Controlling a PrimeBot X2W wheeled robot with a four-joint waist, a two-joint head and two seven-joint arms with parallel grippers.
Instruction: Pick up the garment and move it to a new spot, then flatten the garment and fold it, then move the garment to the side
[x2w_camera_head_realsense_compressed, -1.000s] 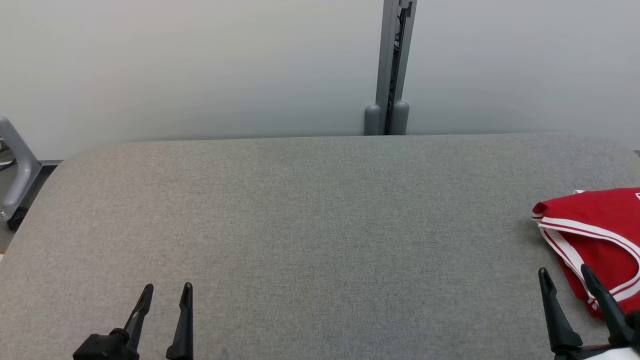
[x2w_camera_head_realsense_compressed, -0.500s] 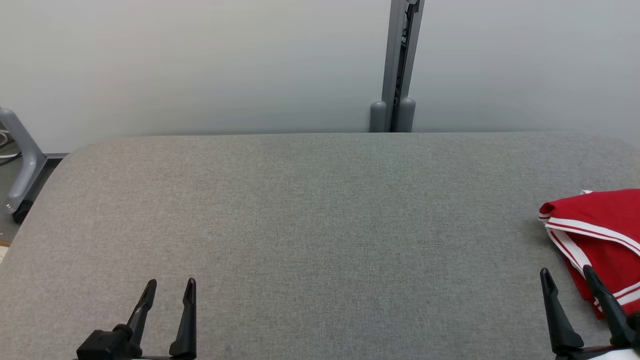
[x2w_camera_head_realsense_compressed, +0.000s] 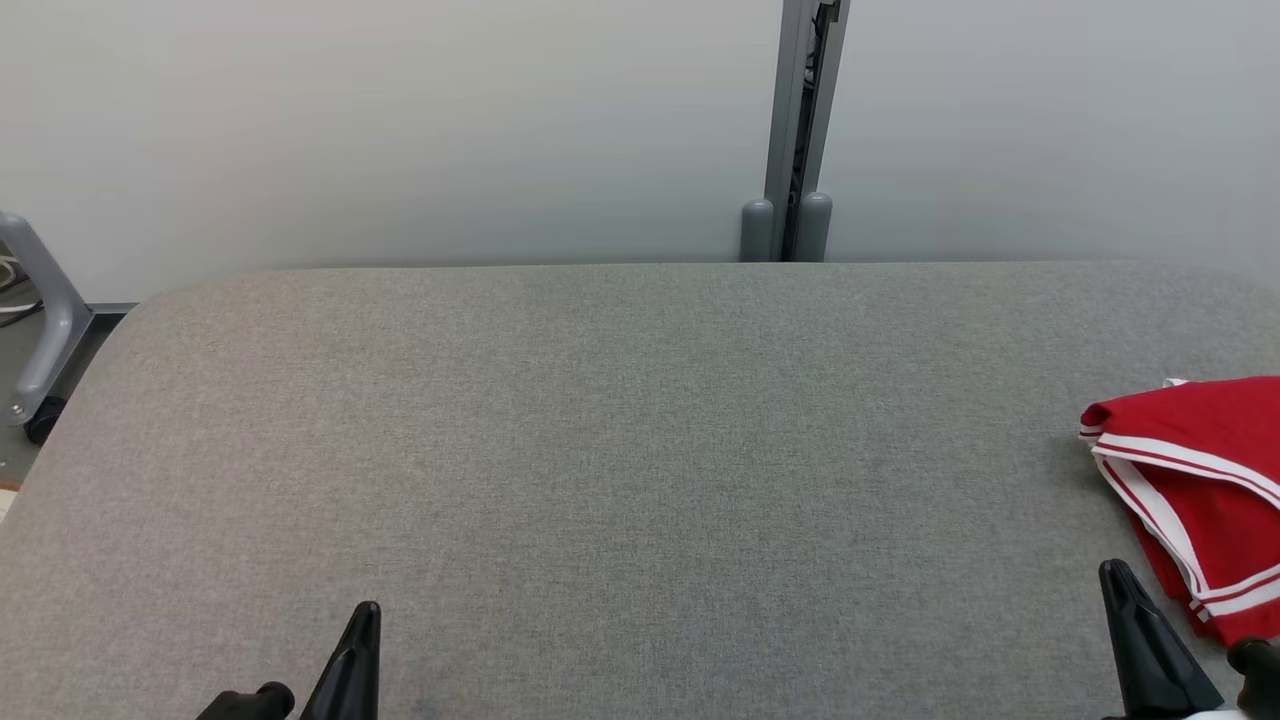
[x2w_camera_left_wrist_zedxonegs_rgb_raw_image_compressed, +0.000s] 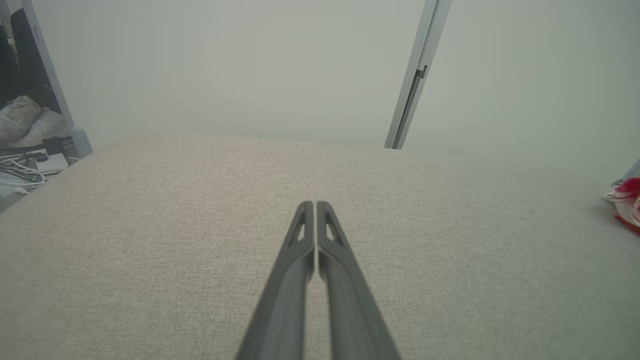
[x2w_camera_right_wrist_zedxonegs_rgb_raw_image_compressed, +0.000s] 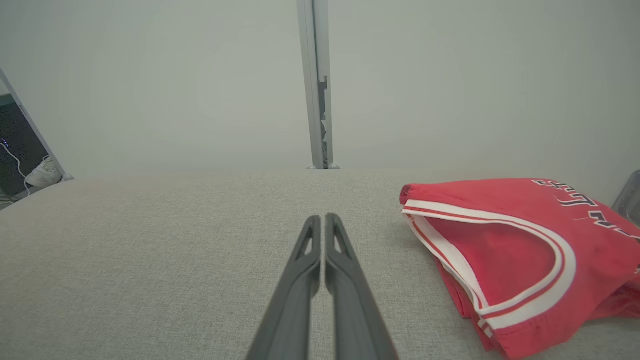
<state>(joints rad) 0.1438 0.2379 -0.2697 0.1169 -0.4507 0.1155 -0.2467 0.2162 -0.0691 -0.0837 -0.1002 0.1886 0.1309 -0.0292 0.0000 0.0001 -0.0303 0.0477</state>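
Left tool (x2w_camera_left_wrist_zedxonegs_rgb_raw_image_compressed: 315, 204) and right tool (x2w_camera_right_wrist_zedxonegs_rgb_raw_image_compressed: 323, 216) are sitting closed, empty; the limp garment (x2w_camera_right_wrist_zedxonegs_rgb_raw_image_compressed: 505, 255) is wanting a pinch at its striped edge (x2w_camera_right_wrist_zedxonegs_rgb_raw_image_compressed: 450, 212).

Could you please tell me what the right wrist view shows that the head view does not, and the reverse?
Right wrist view: black lettering on the red garment, and the right gripper's fingers pressed shut. Head view: the left gripper at lower left and a grey wheeled frame beside the table. Both: the garment lying on the table, apart from the right gripper, and the upright post behind.
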